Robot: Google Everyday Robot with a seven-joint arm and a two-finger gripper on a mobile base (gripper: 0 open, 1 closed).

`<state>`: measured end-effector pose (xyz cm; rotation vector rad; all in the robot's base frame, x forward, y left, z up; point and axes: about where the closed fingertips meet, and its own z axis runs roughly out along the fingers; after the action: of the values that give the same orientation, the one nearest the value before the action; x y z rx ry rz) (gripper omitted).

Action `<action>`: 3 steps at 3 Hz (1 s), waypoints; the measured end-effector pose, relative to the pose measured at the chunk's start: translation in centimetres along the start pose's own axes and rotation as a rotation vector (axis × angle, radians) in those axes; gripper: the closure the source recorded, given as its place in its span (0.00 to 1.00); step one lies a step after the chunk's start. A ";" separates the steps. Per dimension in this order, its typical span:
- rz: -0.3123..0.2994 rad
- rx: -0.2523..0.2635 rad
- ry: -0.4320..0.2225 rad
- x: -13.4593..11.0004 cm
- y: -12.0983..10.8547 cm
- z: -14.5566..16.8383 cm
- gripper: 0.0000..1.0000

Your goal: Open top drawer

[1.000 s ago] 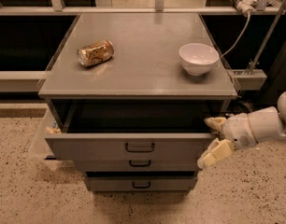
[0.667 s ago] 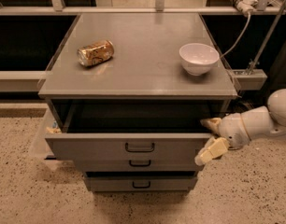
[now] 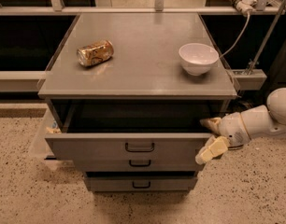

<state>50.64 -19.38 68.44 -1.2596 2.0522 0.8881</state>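
The top drawer (image 3: 110,146) is a wide grey metal drawer with a small black loop handle (image 3: 139,147) at its centre. It stands pulled out from the cabinet, its dark inside showing. My gripper (image 3: 211,136) is at the drawer front's right end, its pale fingers (image 3: 212,150) spread apart, one above and one below the front's top right corner. It holds nothing. The white arm reaches in from the right.
Two smaller grey drawer fronts (image 3: 139,163) sit shut below. On the cabinet top (image 3: 143,64) lie a crushed can (image 3: 95,53) at left and a white bowl (image 3: 198,58) at right. A cable (image 3: 236,31) hangs at the back right. Speckled floor (image 3: 21,195) surrounds the cabinet.
The gripper has shifted slightly left toward the drawer's right corner. The drawer stays pulled out as before.
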 end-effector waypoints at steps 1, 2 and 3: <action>0.007 -0.005 0.000 0.4 1.2 -0.1 0.00; 0.005 0.023 0.035 1.1 4.2 -0.7 0.00; -0.005 0.102 0.106 2.0 9.6 -2.5 0.00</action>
<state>40.83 -19.17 70.76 -1.2803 2.1471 0.7185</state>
